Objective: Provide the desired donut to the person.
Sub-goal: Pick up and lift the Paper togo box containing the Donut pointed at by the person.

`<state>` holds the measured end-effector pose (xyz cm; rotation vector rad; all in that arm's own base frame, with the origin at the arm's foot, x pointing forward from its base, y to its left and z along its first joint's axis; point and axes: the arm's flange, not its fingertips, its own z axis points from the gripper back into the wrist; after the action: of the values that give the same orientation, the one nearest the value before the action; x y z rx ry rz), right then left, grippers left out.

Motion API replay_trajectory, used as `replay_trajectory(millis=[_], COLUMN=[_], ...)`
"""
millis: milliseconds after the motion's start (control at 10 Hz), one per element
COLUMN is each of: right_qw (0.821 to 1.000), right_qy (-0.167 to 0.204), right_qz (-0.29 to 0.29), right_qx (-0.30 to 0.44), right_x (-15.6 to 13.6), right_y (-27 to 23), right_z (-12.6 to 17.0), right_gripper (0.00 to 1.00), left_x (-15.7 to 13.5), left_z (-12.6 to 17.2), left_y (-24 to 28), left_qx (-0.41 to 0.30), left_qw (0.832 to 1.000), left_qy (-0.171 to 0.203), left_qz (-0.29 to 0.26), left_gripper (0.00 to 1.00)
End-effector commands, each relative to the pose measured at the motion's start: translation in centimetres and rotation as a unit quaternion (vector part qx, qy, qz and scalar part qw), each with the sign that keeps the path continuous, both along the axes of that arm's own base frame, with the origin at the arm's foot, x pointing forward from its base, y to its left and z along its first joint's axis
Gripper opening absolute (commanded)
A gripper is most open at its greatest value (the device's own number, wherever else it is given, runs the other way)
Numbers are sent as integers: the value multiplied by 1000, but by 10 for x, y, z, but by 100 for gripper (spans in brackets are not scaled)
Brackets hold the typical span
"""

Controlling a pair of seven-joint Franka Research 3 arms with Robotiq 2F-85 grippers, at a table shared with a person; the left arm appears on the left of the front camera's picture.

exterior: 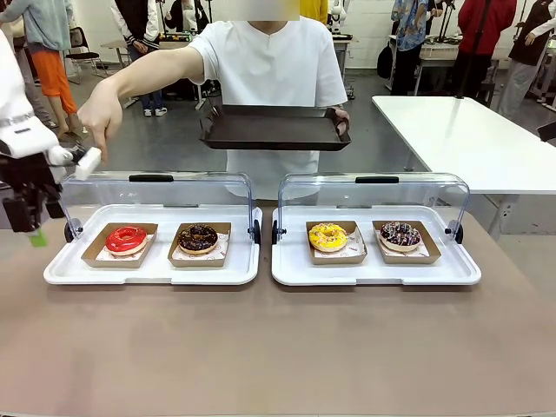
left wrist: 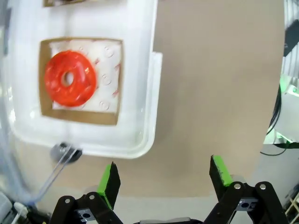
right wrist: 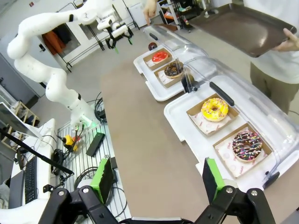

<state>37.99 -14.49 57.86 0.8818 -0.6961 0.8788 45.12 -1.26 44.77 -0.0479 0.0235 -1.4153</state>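
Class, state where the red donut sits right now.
Front view: the red donut sits in the left tray, just left of the chocolate donut.

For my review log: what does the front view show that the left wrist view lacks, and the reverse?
Front view adds: the person holding a dark tray in one hand, the other hand pointing down near the left clear lid, plus the chocolate donut, yellow donut and sprinkled donut.
Left wrist view adds: a straight-down look between the left gripper's open jaws at bare table, with cables past its edge.
Shared: the red donut on its white tray, and the left gripper.
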Motion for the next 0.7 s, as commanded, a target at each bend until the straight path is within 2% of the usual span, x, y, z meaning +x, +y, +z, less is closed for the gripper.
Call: replay_trajectory(millis=[0, 300, 400, 600], right_qw=[1000, 1000, 1000, 1000], right_qy=[1, 1, 1, 1], right_qz=[1, 1, 1, 1], right_qx=[2, 2, 2, 2], right_x=[0, 0, 0, 0], right_y=[-1, -1, -1, -1], right_z=[0, 0, 0, 0], right_gripper=[100, 100, 100, 100], left_x=[13, 17, 14, 13], left_z=[-7, -31, -26, -33], left_y=[2, -5, -5, -8], left_qx=[-46, -62, -70, -50], left_qw=[998, 995, 995, 996], left_qy=[15, 24, 17, 31], left_qz=[-37, -70, -70, -60], left_gripper=[100, 100, 100, 100])
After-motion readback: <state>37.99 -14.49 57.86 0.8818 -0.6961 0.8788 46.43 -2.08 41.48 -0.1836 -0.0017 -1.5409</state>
